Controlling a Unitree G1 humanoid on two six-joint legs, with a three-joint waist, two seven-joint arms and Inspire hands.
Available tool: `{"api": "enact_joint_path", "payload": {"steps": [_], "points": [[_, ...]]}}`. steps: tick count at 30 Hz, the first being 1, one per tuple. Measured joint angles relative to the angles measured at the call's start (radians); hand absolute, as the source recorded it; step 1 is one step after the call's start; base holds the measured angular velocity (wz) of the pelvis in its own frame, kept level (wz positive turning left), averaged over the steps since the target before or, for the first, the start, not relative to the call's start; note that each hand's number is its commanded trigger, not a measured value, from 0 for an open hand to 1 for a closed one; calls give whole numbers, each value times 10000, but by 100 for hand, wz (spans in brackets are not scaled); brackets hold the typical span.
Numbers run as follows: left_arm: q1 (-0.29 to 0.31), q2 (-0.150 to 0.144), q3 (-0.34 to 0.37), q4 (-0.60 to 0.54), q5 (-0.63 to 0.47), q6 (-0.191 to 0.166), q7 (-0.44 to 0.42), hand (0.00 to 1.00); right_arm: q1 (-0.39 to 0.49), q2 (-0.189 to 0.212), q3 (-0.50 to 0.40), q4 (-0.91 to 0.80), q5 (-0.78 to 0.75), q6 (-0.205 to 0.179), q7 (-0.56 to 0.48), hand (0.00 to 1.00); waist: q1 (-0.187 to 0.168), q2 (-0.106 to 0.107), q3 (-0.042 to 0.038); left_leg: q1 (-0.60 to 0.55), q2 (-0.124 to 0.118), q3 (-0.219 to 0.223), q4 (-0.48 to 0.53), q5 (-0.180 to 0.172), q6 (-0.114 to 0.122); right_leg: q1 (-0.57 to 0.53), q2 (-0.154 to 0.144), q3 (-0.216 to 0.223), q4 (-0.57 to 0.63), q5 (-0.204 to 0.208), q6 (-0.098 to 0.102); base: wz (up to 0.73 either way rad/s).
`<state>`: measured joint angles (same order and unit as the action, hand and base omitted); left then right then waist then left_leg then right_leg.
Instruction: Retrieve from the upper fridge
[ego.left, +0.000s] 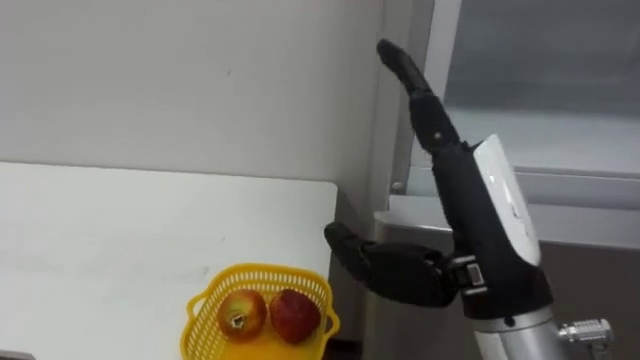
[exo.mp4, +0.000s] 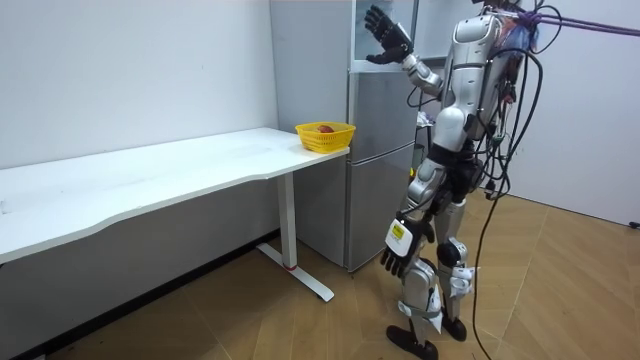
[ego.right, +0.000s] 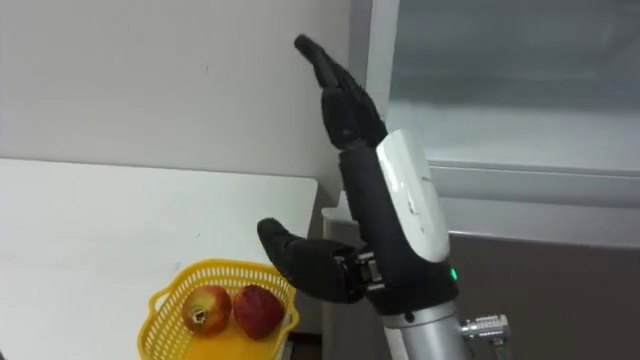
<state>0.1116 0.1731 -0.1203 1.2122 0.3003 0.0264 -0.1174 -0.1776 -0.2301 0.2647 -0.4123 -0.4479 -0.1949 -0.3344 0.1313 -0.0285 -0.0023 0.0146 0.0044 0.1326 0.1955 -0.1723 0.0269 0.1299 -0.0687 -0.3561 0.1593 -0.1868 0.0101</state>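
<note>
My right hand (ego.left: 458, 185) is raised in front of the grey fridge (exo.mp4: 378, 120), level with its upper compartment (ego.left: 550, 90). It is open, with straight fingers pointing up along the compartment's left edge and the thumb (ego.left: 385, 268) spread out to the left. It holds nothing. I cannot make out anything inside the upper compartment. In the room view I stand upright facing the fridge, and my left hand (exo.mp4: 397, 258) hangs relaxed by my thigh.
A yellow basket (ego.left: 262, 275) stands on the near corner of the white table (ego.left: 120, 230), beside the fridge and below my raised hand. An apple (ego.left: 240, 312) and a red fruit (ego.left: 293, 313) lie in it. A white wall runs behind the table.
</note>
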Motion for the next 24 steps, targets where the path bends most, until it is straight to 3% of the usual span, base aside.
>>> {"api": "enact_joint_path", "payload": {"steps": [10,14,17,20,24], "points": [[187,6,139,54,-31,-17,-92,0,74,7,-1154,-140,262,-153,-389,0,-495,-26,-21,100,22,225,31,-2,9,-67,27,348,134,1,-2,-7],[338,65,434,36,-31,-18,-200,0,1050,2,-1675,-138,138,-279,-943,0,-734,-89,-61,167,19,206,30,-11,19,36,22,299,119,1,-2,3],[350,61,463,36,-32,-22,-139,0,1711,-4,-1817,-129,142,-280,-1364,0,-812,-75,-50,168,38,294,28,-15,23,-34,6,420,148,2,-3,-9],[348,60,456,-4,-33,-28,6,0,2027,-4,-1897,-103,204,-334,-1644,0,-894,11,5,172,56,343,27,-22,23,-114,-6,523,245,1,-5,-11],[382,37,453,-38,-39,-29,101,0,2321,-4,-2082,102,192,-365,-1971,0,-977,55,10,173,94,557,29,-31,30,-264,-8,689,261,0,-5,-13]]}}
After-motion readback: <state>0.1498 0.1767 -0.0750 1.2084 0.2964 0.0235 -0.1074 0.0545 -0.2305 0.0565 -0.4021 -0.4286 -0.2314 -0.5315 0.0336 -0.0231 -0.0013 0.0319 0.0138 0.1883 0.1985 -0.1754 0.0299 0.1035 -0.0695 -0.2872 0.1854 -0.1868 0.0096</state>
